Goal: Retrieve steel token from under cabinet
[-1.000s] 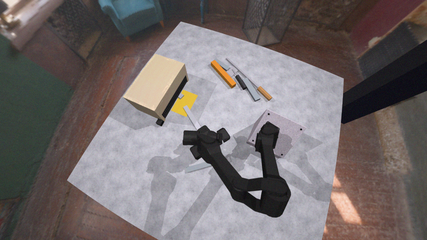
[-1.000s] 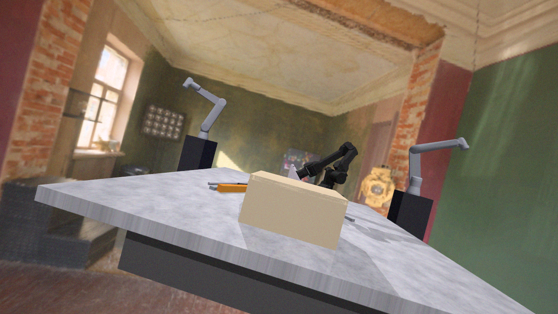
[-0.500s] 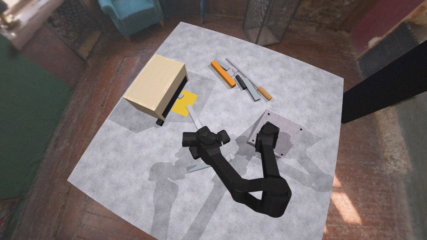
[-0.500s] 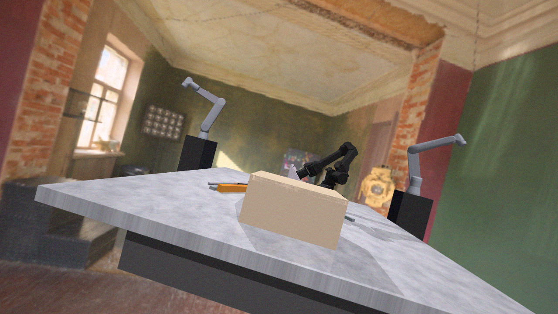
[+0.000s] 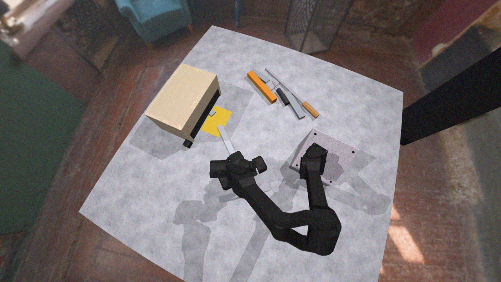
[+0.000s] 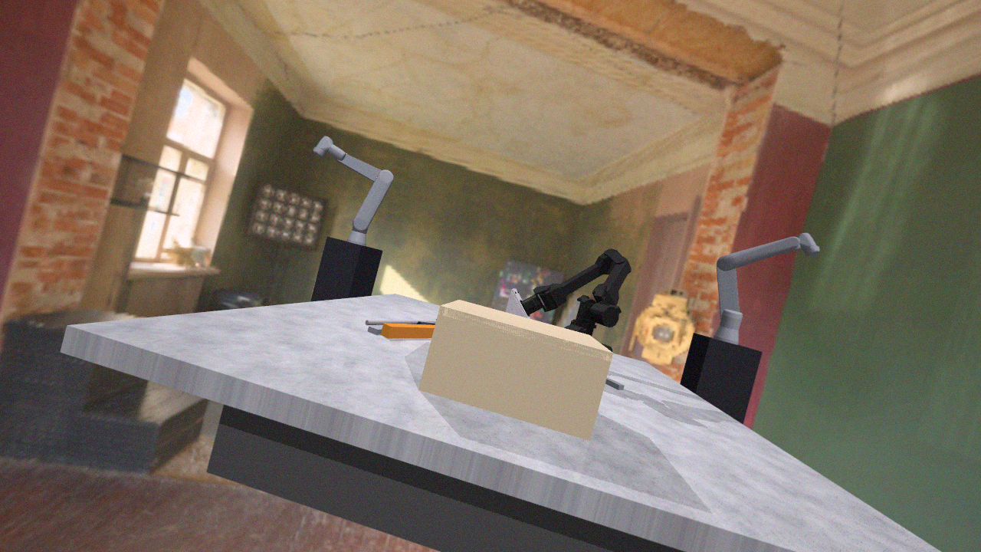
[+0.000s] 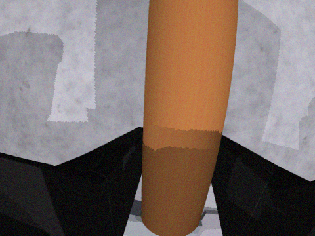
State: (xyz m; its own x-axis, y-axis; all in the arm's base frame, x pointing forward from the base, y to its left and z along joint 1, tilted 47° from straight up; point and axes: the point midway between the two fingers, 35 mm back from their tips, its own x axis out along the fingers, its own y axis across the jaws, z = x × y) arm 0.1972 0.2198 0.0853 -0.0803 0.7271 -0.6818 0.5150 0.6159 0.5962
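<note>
Found the jaws clenched on the orange handle of a flat-bladed tool, its pale blade reaching toward the counter's left edge, tip on the rim of the yellow marked area. Spotted the steel token lying on that yellow patch, just beside the vent slots of the beige cabinet, apart from the blade. Could not tell whether token and cabinet touched. Noted a small black piece at the cabinet's near corner. Counted spare tools toward the far edge: orange bar, black-handled piece, orange-tipped rod. Saw bare counter toward the near-left corner.
</note>
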